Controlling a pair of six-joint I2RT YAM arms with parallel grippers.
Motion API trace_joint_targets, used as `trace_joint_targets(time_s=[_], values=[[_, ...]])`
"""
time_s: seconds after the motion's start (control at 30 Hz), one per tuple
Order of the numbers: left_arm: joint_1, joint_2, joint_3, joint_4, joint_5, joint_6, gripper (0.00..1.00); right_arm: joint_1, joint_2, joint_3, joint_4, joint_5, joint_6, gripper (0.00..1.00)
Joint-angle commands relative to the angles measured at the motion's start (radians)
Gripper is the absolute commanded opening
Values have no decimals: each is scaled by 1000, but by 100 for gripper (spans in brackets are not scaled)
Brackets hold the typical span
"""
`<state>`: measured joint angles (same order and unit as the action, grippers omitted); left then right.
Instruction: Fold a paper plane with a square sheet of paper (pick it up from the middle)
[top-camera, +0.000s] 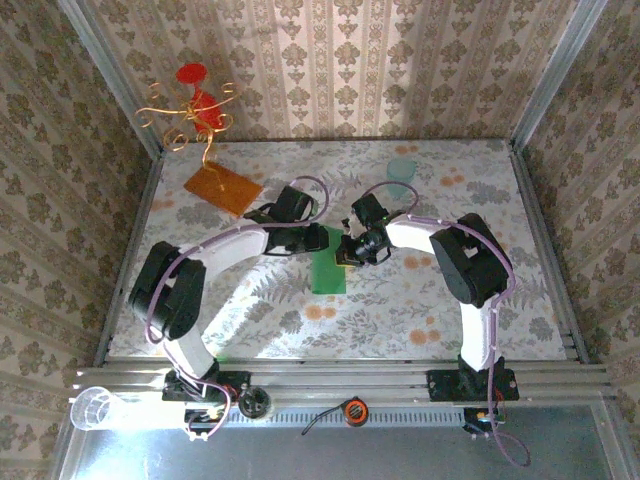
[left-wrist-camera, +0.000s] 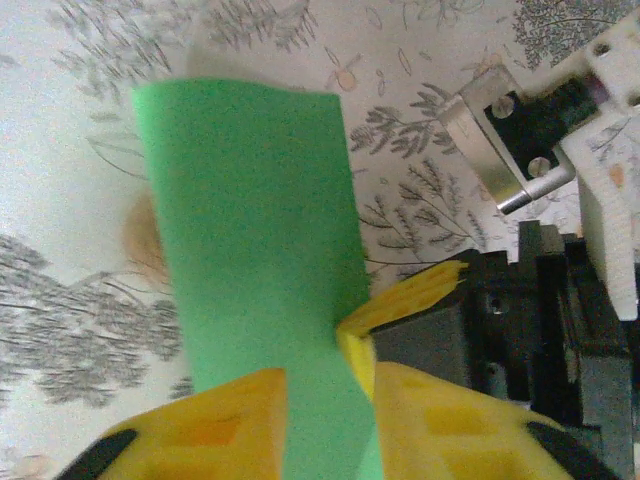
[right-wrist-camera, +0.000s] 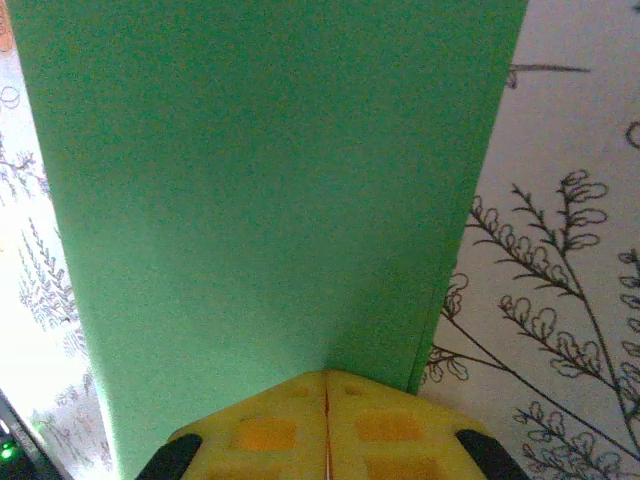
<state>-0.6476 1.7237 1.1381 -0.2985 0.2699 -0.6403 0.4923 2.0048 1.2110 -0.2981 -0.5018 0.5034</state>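
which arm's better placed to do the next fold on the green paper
Probably left: the right gripper is shut on the paper plane, anchoring it, while the left gripper is part-open above it, placed to crease it.

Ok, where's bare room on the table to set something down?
Free: the near strip of table below the green paper, and right of the right arm. Crowded: the centre, where left gripper and right gripper meet, and by the orange board.
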Motion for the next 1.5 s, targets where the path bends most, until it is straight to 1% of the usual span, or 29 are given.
trace_joint_targets(time_s=[0.0, 0.2, 0.3, 0.43, 0.6, 0.8, 0.9, 1.07, 1.1, 1.13, 1.17, 1.23, 1.3, 1.37, 1.47], values=[[-5, 46, -14, 45, 98, -57, 21, 3, 74, -36, -113, 68, -18, 10], [-7, 121, 11, 44, 164, -73, 6, 3, 74, -47, -114, 75, 1, 10], [-6, 142, 11, 31, 163, -76, 0, 5, 72, -52, -116, 83, 12, 10], [0, 162, 13, 17, 151, -73, 0, 5, 74, -55, -117, 93, 19, 9], [17, 188, 7, 3, 150, -51, 0, 5, 91, -46, -160, 107, -6, 9], [65, 190, -41, 3, 164, -1, 0, 2, 115, -32, -232, 144, -43, 9], [98, 179, -81, 19, 189, 19, 0, 0, 124, -39, -274, 142, -62, 9], [173, 137, -149, 23, 209, 60, 0, -5, 138, -51, -313, 187, -83, 8], [186, 120, -162, 20, 206, 68, 0, -7, 138, -53, -315, 193, -85, 8], [227, 94, -181, 26, 205, 75, 0, -8, 136, -53, -319, 199, -87, 8], [249, 62, -202, 43, 212, 80, 0, -8, 136, -53, -321, 203, -88, 8], [273, 0, -231, 77, 235, 85, 0, -8, 135, -53, -325, 206, -91, 8], [269, -46, -233, 98, 250, 92, 0, -8, 133, -53, -324, 209, -91, 8], [247, -62, -226, 140, 275, 71, 0, -8, 135, -53, -324, 208, -91, 8], [200, -27, -210, 235, 309, 11, 0, -7, 136, -51, -320, 206, -89, 8]])
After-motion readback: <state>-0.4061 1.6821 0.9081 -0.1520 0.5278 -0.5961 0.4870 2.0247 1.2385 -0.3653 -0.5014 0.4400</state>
